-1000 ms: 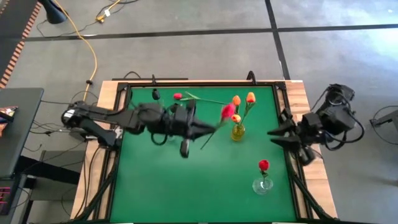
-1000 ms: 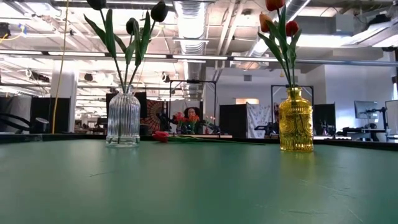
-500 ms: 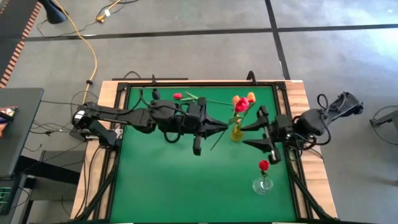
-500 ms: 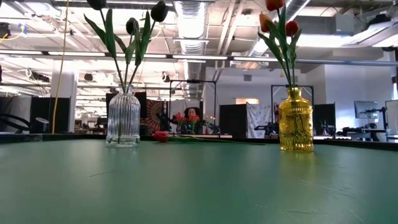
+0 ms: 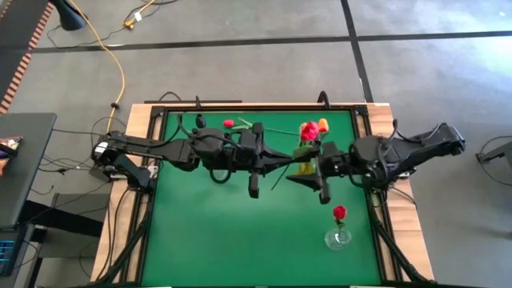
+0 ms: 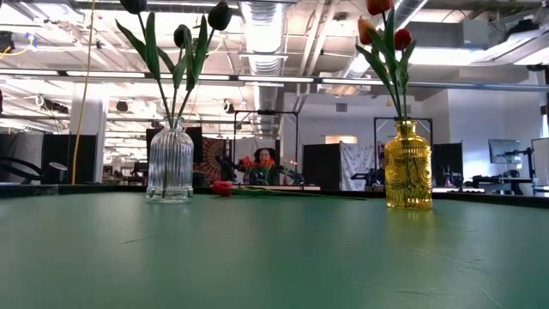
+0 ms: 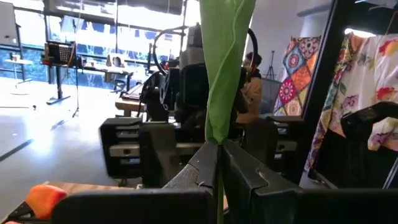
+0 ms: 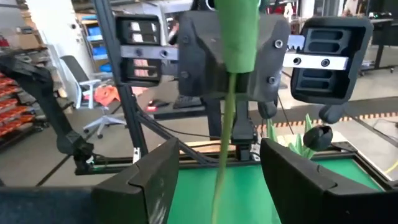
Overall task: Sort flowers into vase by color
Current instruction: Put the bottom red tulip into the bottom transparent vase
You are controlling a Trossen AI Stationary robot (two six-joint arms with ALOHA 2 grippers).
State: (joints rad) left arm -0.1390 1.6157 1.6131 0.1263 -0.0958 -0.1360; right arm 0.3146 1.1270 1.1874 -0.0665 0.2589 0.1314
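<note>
Two grippers facing each other at centre frame in the high view. Left gripper (image 5: 282,164) clamped on the green stem of a red tulip (image 5: 309,132), held above the yellow vase (image 5: 305,166). Right gripper (image 5: 308,174) with fingers wide apart, either side of that stem (image 8: 225,137), not touching.

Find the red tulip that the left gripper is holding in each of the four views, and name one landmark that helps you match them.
High view: red tulip near the yellow vase.
Low view: not in it.
Left wrist view: its leaf, stem pinched in the left gripper.
Right wrist view: its stem between the right gripper's open jaws.
Landmark: green table.
</note>
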